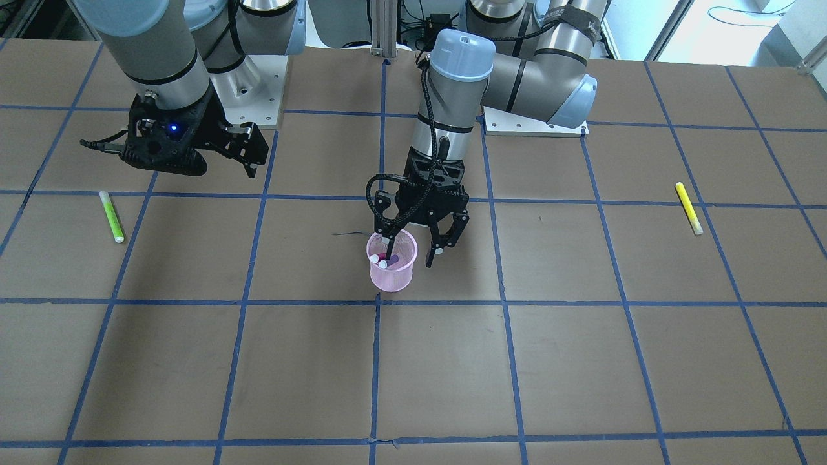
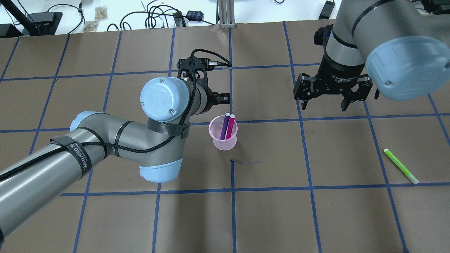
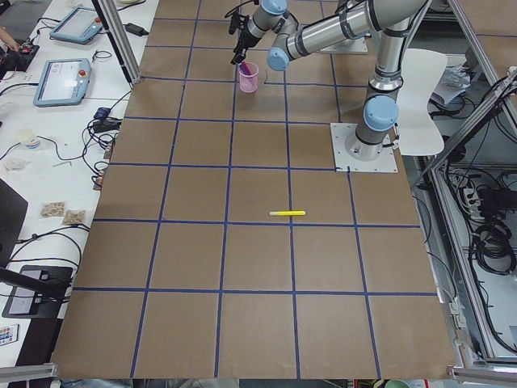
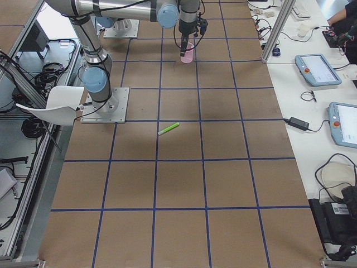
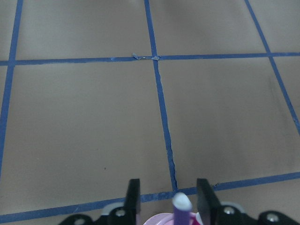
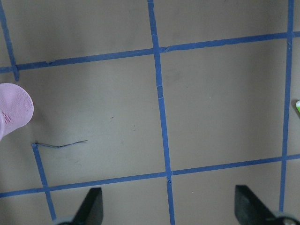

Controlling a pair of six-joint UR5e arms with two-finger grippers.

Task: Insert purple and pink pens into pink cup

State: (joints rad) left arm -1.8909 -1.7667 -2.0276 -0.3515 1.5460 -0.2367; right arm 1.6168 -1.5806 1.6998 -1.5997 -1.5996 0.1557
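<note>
The pink mesh cup stands upright near the table's middle; it also shows in the overhead view. The purple pen and the pink pen both stand in it, leaning toward its far side. My left gripper is open just over the cup, one finger above the cup's mouth and the other outside its rim. In the left wrist view the purple pen's white tip rises between the spread fingers without touching them. My right gripper is open and empty, held above the table well away from the cup.
A green pen lies on the table on my right side, also in the overhead view. A yellow pen lies far out on my left side. Brown paper with blue tape lines covers the table.
</note>
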